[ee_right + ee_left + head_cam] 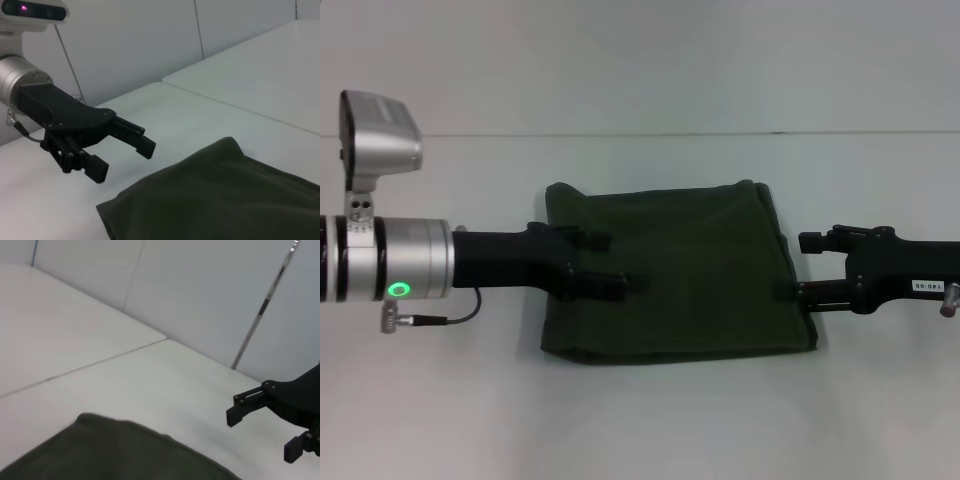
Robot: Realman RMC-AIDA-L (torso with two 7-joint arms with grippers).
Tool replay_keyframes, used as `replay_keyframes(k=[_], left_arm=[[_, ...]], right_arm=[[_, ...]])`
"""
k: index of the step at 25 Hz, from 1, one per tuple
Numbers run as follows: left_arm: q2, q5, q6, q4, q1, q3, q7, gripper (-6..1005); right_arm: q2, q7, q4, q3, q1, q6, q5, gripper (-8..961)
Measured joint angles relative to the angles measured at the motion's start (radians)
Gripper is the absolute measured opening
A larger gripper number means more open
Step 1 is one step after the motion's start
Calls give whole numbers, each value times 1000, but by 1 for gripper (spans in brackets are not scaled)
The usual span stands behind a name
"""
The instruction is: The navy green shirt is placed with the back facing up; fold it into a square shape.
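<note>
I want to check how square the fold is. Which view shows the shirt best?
The head view: the whole folded shirt lies in frame, all edges visible, between the left gripper and right gripper. Each wrist view shows only part of it.

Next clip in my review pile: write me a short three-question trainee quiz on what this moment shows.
1. True or false: the navy green shirt lies spread out flat with both sleeves showing.
2. Which gripper reaches over the shirt's edge in the head view? A) left gripper B) right gripper C) neither
3. Fill in: seen from the right wrist view, the left gripper's fingers are ____.

Key
1. False: it is a folded, roughly rectangular bundle on the white table.
2. A; the right gripper sits at the opposite edge.
3. Open, holding nothing.
</note>
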Motion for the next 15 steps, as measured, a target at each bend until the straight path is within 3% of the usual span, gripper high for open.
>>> replay_keyframes(k=[5,15], left_arm=[[-25,6,-19,28,-3,8,29,934],[-21,13,-22,27,-3,23,14,934]], right_arm=[[2,-11,14,-1,9,5,4,942],[3,-70,4,-28,15,10,7,942]])
